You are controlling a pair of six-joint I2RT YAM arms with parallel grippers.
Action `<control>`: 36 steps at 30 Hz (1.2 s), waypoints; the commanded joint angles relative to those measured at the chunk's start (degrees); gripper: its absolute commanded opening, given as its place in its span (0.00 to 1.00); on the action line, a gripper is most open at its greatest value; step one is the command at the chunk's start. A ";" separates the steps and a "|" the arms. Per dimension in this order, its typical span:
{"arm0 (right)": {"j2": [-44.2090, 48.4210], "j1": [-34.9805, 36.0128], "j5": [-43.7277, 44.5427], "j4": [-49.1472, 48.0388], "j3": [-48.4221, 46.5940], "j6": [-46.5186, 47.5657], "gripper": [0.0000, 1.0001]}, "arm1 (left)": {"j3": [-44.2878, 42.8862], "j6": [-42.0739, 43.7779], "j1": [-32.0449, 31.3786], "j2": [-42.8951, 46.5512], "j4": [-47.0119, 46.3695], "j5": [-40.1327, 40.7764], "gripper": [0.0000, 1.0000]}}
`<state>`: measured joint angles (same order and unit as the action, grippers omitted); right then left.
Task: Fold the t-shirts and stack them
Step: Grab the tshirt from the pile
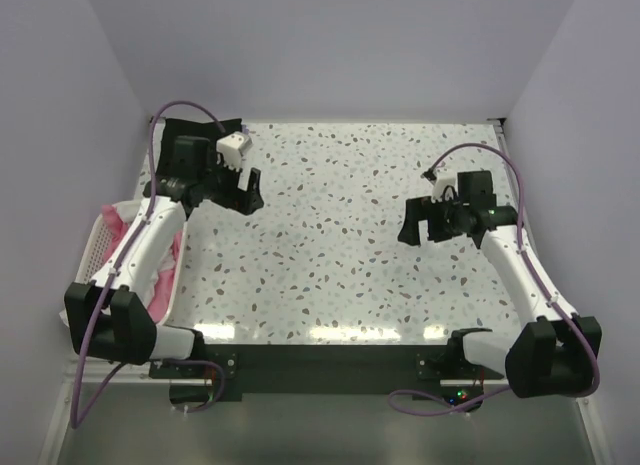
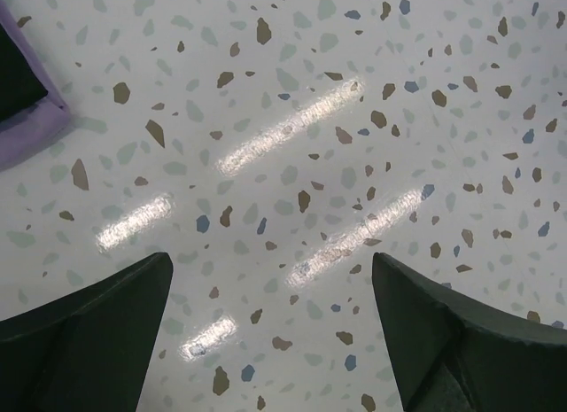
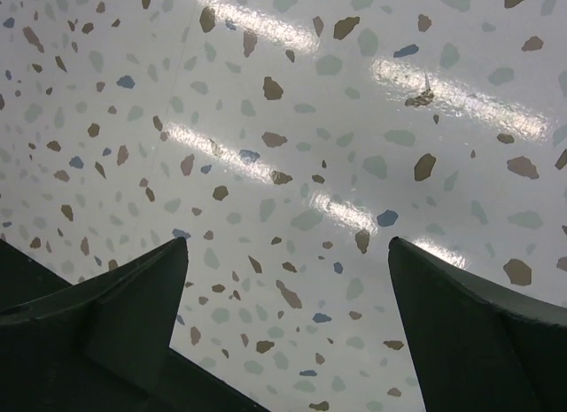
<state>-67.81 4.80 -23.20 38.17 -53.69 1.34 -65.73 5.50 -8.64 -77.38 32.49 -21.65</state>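
1 pale pink lattice basket point(image 1: 95, 247) stands at the left edge of the table point(image 1: 340, 255), partly under the left arm. It holds crumpled bright pink t-shirts point(image 1: 168, 273), which show along its right side. At the back left corner a black t-shirt point(image 1: 192, 128) lies in a flat, squarish fold. The left wrist view shows it resting on a lavender t-shirt point(image 2: 40, 128) whose soft edge sticks out beneath. The tabletop is glossy white terrazzo flecked brown, grey-green and blue, streaked with lamp glare. The left gripper point(image 1: 240, 197) hangs near the black shirt and the right gripper point(image 1: 415, 225) over the table's right half. All 4 dark, wedge-shaped fingers are spread wide, grasping nothing.
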 commanded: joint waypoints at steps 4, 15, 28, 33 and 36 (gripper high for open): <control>-1.27 -0.14 -3.43 3.74 -5.19 6.30 0.99 | -9.04 3.99 8.27 -0.75 5.82 -7.96 1.00; -7.06 -0.14 -7.91 8.85 -7.57 10.70 0.99 | -21.89 28.76 38.69 -6.81 32.62 -2.71 1.00; -14.98 -0.23 -11.34 12.89 -13.28 11.66 0.99 | -8.72 39.68 50.04 -14.72 28.51 2.66 0.95; -15.51 -0.14 -10.99 12.63 -13.11 11.49 0.99 | -4.24 40.03 51.01 -16.66 25.70 3.98 0.89; -16.39 -0.23 -10.99 12.71 -13.37 11.57 0.99 | -2.83 40.03 51.10 -17.01 25.52 3.90 0.77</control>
<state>-83.48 4.80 -32.77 49.98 -64.93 12.08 -69.52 43.72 41.95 -94.65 60.27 -17.93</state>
